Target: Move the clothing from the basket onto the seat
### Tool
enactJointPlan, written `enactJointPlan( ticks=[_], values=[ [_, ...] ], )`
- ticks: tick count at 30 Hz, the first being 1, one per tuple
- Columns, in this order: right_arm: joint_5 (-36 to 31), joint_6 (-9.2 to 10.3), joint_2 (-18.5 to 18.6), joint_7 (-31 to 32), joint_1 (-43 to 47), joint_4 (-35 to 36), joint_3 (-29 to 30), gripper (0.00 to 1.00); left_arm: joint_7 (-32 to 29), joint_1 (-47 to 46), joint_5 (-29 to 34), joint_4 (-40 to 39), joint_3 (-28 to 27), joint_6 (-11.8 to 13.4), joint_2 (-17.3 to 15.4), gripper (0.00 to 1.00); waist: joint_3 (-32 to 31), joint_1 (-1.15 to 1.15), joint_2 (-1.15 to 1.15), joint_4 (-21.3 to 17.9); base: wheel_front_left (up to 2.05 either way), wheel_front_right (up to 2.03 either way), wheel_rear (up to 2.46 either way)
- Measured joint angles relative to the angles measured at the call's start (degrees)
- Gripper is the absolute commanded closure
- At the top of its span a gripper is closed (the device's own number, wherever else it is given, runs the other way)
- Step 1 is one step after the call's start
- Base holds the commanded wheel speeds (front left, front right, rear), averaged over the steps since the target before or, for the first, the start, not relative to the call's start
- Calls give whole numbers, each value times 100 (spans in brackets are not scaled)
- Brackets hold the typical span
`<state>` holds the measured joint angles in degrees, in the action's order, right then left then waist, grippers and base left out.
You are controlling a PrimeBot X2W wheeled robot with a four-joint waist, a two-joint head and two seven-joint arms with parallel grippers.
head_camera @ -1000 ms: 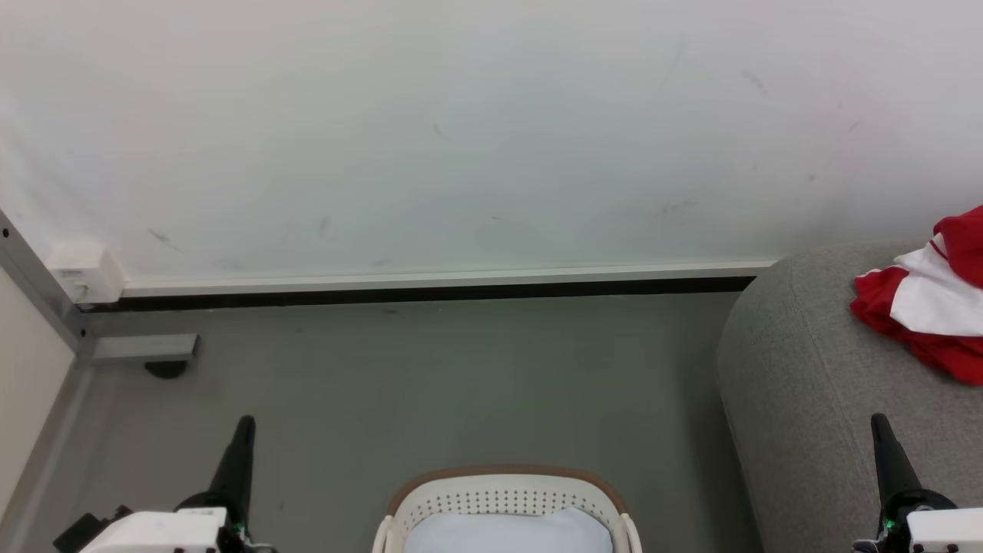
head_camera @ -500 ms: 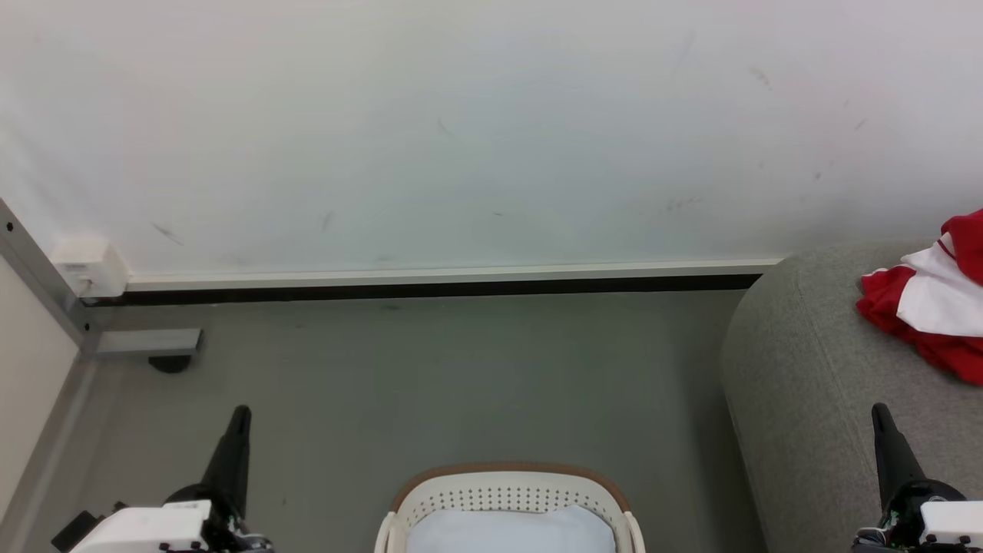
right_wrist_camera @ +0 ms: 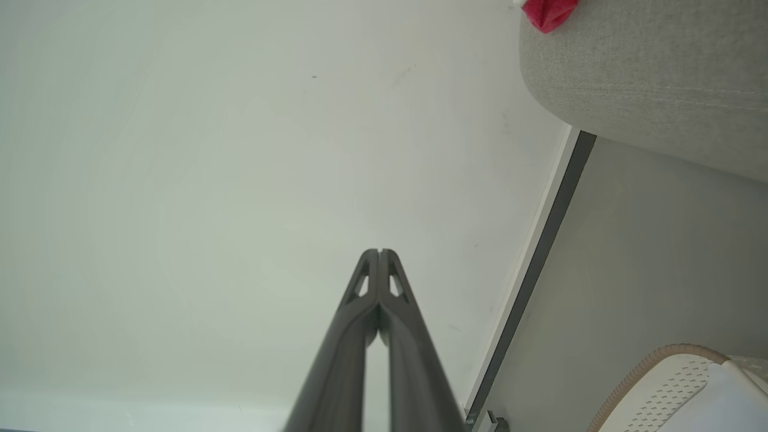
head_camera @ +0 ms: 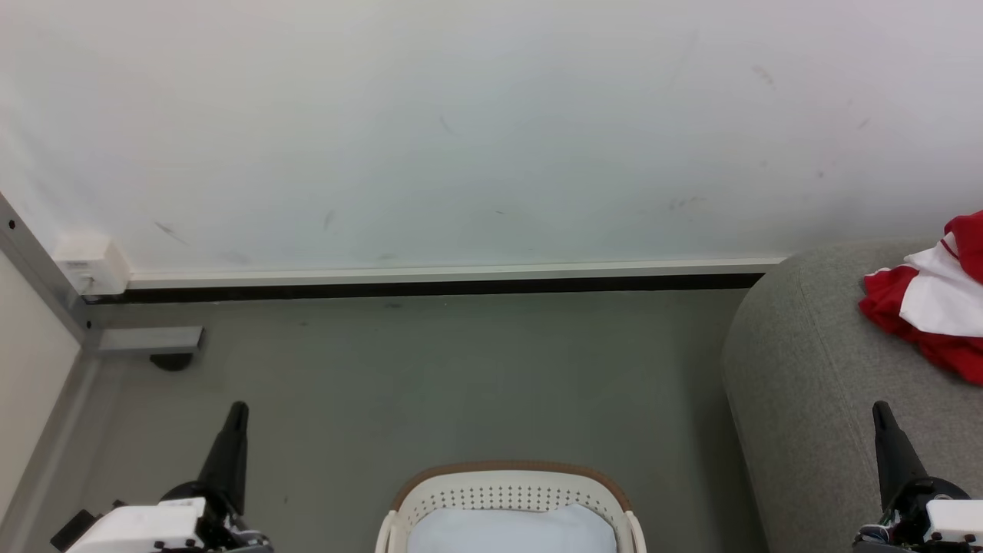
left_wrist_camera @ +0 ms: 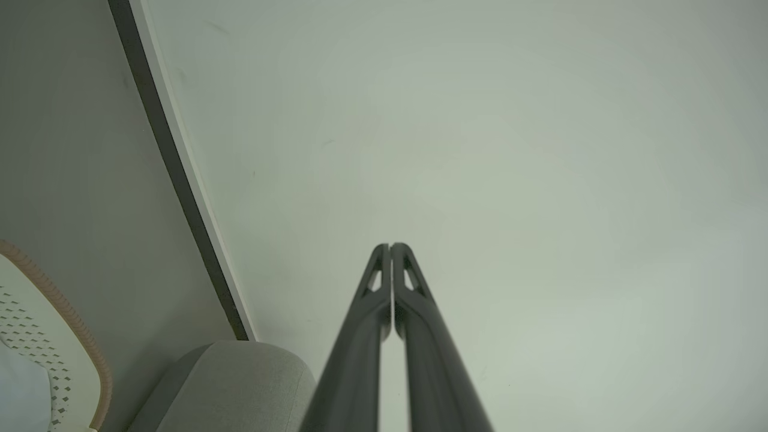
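Note:
The red clothing [head_camera: 933, 311] with its white panel lies bunched on the grey seat [head_camera: 814, 384] at the right edge of the head view; a red corner of the clothing [right_wrist_camera: 549, 13] shows in the right wrist view. The cream basket [head_camera: 507, 495] with its brown rim stands on the floor at bottom centre, with pale white padding [head_camera: 511, 531] inside. My left gripper [head_camera: 236, 408] is shut and empty, left of the basket. My right gripper [head_camera: 880, 408] is shut and empty, over the seat's front. Both point at the wall, seen as left gripper [left_wrist_camera: 390, 246] and right gripper [right_wrist_camera: 378, 252].
A white wall [head_camera: 461, 130] with a dark baseboard [head_camera: 430, 290] runs across the back. A grey metal post and foot [head_camera: 146, 339] and a white box [head_camera: 86, 265] stand at the left. Grey floor [head_camera: 430, 384] lies between basket and wall.
The head view has shifted slightly. Both grippers sit a little higher in the picture than half a second ago, still shut. The clothing has stayed on the seat.

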<state>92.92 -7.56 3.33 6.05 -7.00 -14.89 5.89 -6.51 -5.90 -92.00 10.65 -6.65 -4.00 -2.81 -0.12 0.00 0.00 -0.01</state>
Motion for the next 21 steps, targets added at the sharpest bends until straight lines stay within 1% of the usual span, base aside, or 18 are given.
enactJointPlan(
  ticks=[21],
  values=[
    [22,0,23,-8,0,1,-23,100,0,-1,0,0,-1,0,0,100,0,0,0,0,0,0,0]
  ],
)
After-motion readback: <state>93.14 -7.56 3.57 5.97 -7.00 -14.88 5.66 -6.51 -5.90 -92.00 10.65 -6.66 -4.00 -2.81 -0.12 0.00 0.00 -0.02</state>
